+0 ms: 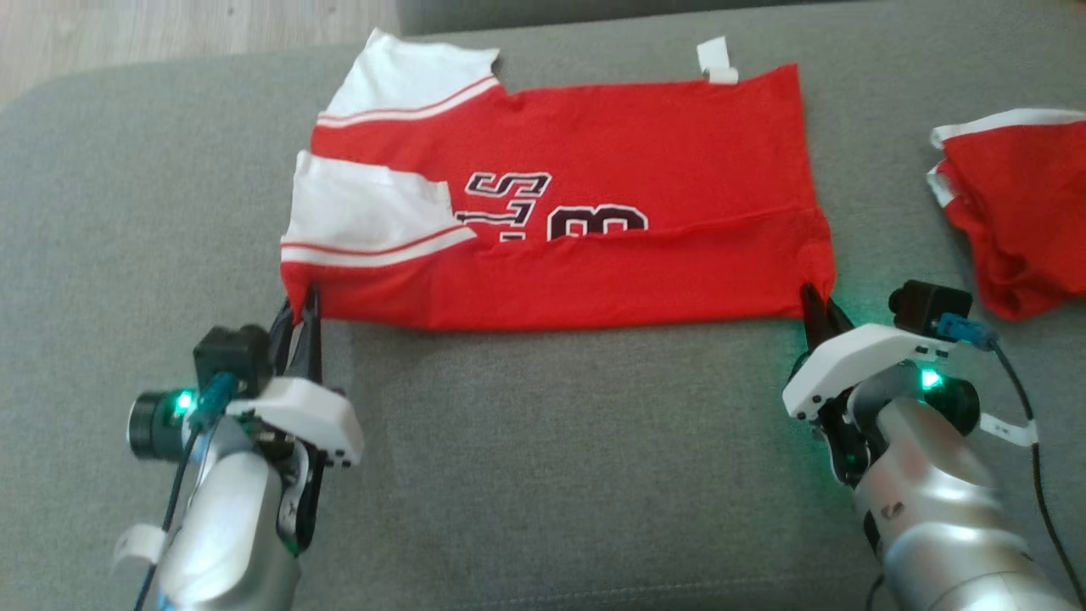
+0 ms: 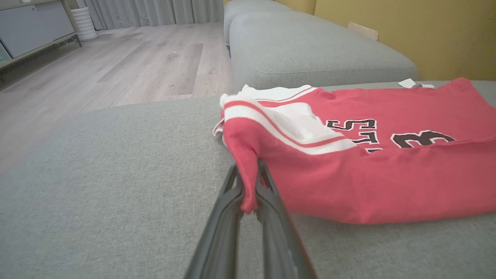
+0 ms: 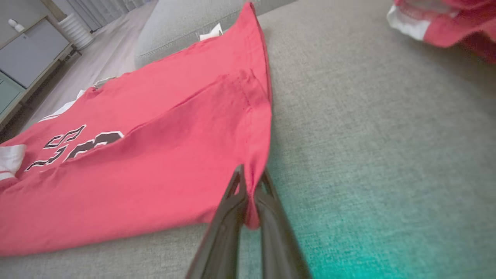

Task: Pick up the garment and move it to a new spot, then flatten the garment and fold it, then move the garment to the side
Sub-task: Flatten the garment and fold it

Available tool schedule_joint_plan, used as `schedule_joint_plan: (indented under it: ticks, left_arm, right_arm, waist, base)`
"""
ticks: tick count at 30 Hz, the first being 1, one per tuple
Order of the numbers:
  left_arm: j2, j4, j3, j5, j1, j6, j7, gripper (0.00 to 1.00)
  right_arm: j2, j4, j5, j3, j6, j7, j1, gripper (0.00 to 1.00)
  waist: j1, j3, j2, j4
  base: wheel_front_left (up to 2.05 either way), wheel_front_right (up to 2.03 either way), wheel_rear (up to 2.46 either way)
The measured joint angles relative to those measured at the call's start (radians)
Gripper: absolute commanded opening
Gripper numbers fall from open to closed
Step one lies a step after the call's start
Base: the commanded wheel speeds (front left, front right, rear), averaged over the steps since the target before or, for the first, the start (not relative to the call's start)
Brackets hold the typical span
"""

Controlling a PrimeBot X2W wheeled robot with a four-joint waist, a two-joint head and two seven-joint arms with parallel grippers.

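We see the garment (image 1: 611,161) as soft, matt knit cloth, red with white sleeve panels. Its lettering lies flat on the weave, and we cannot tell whether it is printed or stitched. The sofa cushion (image 1: 551,441) under it is grey woven fabric, coarse-grained and matt. On the left gripper (image 1: 304,312) and right gripper (image 1: 816,304) we see fingers that look like dark matt plastic, behind them smooth white plastic housings (image 1: 310,416) and forearms (image 1: 229,526) with a glossy silvery shell. The second red garment (image 1: 1022,212) looks like similar matt cloth. The floor (image 2: 135,62) shows pale wood-grain planks with a low sheen, and the sofa's backrest is flat, matt yellow.
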Motion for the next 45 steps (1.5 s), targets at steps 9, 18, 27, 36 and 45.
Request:
schedule_joint_plan:
  ticks: [9,18,27,36,45]
  left_arm:
    - [0.015,0.004,0.017,-0.009,0.085,0.001,0.0,0.0]
    - [0.015,-0.034,0.005,-0.03,0.238,0.001,0.001,0.0]
    - [0.014,-0.067,-0.015,-0.045,0.327,0.002,0.042,0.0]
    - [0.015,-0.076,-0.019,-0.045,0.333,0.031,0.057,1.0]
    - [0.03,-0.164,0.022,-0.055,0.273,0.054,0.008,1.0]
  right_arm:
    - [-0.003,0.012,-0.074,-0.016,0.0,-0.007,0.003,0.0]
    - [-0.022,-0.097,-0.056,-0.021,0.0,0.109,0.18,0.0]
    - [-0.03,-0.312,-0.042,-0.074,0.0,0.261,0.359,0.0]
    - [-0.015,-0.549,-0.124,-0.192,0.0,0.345,0.466,1.0]
    - [0.011,-0.76,-0.204,-0.277,0.0,0.29,0.481,1.0]
  waist:
    - [0.0,-0.09,0.0,-0.029]
    - [0.0,-0.177,0.0,-0.052]
    - [0.0,-0.207,0.0,-0.066]
    - [0.0,-0.197,0.0001,-0.078]
    - [-0.0001,-0.154,0.0,-0.085]
  base:
    - [0.0,0.0,0.0]
    - [0.0,0.0,0.0]
    - [0.0,0.0,0.0]
    - [0.0,0.0,0.0]
    - [0.0,0.0,0.0]
